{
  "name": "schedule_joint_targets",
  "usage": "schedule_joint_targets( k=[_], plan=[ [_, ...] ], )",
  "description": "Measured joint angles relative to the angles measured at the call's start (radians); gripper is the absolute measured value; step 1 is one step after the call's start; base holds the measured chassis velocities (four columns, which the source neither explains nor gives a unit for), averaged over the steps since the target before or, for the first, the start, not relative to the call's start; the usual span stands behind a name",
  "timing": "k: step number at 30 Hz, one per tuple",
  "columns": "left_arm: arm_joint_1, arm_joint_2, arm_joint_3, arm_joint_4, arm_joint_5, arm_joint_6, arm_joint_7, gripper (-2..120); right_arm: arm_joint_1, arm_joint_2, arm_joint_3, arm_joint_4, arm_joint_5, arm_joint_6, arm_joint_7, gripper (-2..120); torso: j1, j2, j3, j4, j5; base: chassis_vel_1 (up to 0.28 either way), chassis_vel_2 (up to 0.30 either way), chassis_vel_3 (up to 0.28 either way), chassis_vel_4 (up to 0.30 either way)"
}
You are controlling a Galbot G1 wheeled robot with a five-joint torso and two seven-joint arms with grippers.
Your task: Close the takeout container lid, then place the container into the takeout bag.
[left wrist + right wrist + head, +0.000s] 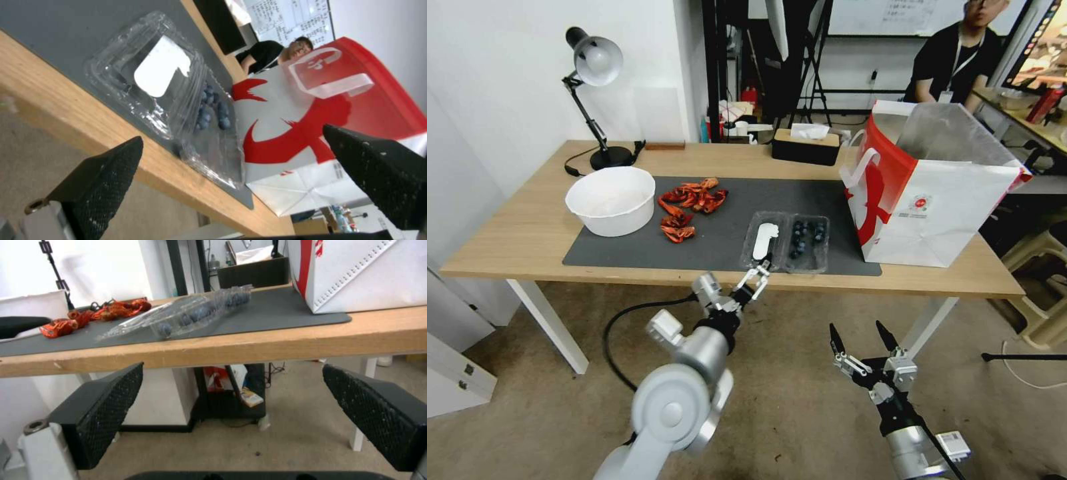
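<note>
**Open clamshell on the mat, both grippers short of the table**

On the grey mat in the head view, the takeout container lies open, lid at its 9 o'clock, takeout bag at 3 o'clock. Left gripper, fingers spread, hovers at its 6 o'clock edge. Left wrist view: spread pads frame the berries. Right wrist view: right gripper gapes below the table.

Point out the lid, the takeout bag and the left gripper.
lid (764,240), head view, on its white sticker.
takeout bag (944,213), head view, on its white front panel.
left gripper (758,276), head view, midway between its open fingertips.
</note>
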Motion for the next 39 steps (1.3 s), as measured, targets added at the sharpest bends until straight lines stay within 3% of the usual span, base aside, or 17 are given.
schedule_joint_targets(
  k=[13,39],
  plan=[
    [-0.155,-0.041,0.057,0.124,-0.034,-0.007,-0.100,100,0.001,0.007,0.007,-0.027,-0.005,0.014,-0.002,100,0.000,0.000,0.000,0.0000,-0.0001,0.000,0.000,0.000,0.000],
    [-0.214,-0.071,0.070,0.196,-0.052,0.013,-0.168,100,0.006,0.006,0.009,-0.046,-0.002,0.027,-0.003,100,0.000,0.000,0.000,0.0000,-0.0001,0.000,0.000,0.000,0.000]
  ],
)
